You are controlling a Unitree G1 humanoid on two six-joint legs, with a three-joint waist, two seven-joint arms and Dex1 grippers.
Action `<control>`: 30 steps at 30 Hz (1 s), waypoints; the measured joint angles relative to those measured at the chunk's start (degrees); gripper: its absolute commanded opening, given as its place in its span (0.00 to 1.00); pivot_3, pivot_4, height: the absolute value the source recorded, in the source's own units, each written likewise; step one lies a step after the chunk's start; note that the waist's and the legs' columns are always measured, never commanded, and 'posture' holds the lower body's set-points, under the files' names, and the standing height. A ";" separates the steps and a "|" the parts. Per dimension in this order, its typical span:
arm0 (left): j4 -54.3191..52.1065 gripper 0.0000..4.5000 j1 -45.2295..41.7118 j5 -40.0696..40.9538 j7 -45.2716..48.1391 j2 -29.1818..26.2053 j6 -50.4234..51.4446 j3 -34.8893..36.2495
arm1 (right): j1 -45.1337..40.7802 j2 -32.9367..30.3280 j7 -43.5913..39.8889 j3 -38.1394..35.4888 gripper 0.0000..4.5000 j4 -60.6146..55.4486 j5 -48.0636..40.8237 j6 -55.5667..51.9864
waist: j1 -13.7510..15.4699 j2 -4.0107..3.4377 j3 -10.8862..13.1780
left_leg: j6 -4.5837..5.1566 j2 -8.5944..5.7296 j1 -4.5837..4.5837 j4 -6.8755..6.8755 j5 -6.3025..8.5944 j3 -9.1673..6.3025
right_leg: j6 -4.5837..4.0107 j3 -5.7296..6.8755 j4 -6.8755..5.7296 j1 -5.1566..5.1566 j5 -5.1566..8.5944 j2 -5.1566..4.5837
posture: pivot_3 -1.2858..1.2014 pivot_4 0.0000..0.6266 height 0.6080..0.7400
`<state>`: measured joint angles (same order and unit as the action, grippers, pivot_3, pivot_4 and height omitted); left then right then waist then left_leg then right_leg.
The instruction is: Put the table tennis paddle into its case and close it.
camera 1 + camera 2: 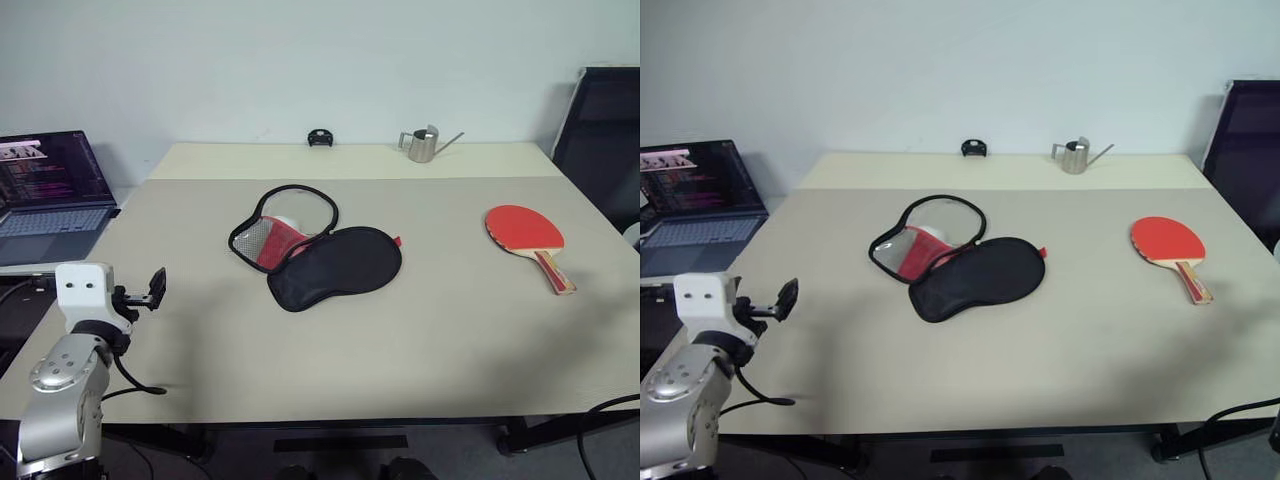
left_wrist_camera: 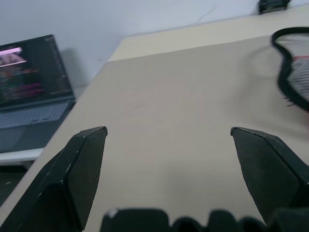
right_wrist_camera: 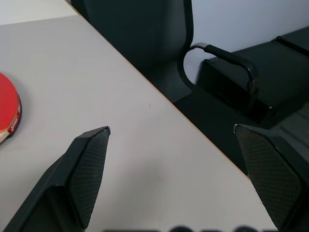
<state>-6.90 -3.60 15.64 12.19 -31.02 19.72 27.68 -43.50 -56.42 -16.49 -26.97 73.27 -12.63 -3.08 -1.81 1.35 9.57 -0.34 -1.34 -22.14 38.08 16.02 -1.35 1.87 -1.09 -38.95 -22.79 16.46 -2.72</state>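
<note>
Nothing is in hand yet: the table tennis paddle [image 1: 527,233] lies flat on the counter [image 1: 420,330] at the right of the head view, red face up, handle pointing toward the lower right, while the case [image 1: 318,252] sits near the centre, unzipped, its black side up and its red, mesh-lined flap folded back toward the upper left. The two are well apart. The left hand [image 2: 168,130] hovers at the lower left over the counter edge, fingers spread wide and holding nothing; the right hand [image 3: 171,129] is likewise spread and empty, near the counter's right edge with the paddle's red rim at the left of its wrist view. The sensible start is probably for the right hand to take the paddle by its handle, where the wood gives a lip off the surface, rather than pinching the thin blade. The left hand should likely pin the soft case so it does not slide while the blade goes in, round end first.
</note>
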 measured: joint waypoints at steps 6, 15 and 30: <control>2.97 0.99 -0.88 -2.43 -3.12 1.61 -0.45 -0.79 | -0.03 -1.25 -0.91 0.00 1.00 -0.01 0.00 -0.21 | 0.05 0.00 0.01 | 0.01 0.00 0.50 -0.03 0.01 -0.08 | 0.00 0.07 0.08 0.55 0.01 0.00 | 0.52 0.24 1.00; 7.12 0.99 -4.80 -2.64 -1.30 2.20 -3.96 -2.50 | -1.95 -1.07 -9.51 -0.04 1.00 -3.16 -2.17 -0.21 | -0.02 0.01 0.01 | 0.00 0.00 0.51 -0.02 0.01 -0.08 | 0.00 0.07 0.07 0.56 0.01 0.00 | 0.52 0.24 1.00; 24.90 0.99 -17.71 -0.10 15.12 -0.60 -9.96 -7.42 | 20.47 8.88 -28.56 2.96 1.00 -54.01 -15.95 -23.90 | 0.31 -0.03 0.01 | -0.01 0.01 0.32 0.00 0.02 -0.24 | 0.03 0.19 0.07 0.42 0.00 -0.05 | 0.52 0.24 1.00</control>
<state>18.00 -21.31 15.54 27.31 -31.62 9.76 20.26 -23.03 -47.54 -45.05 -24.02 19.26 -28.58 -26.98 -1.50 1.33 9.58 -0.35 -1.33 -21.82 38.08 16.04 -1.59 1.90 -0.90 -38.87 -22.37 16.46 -2.77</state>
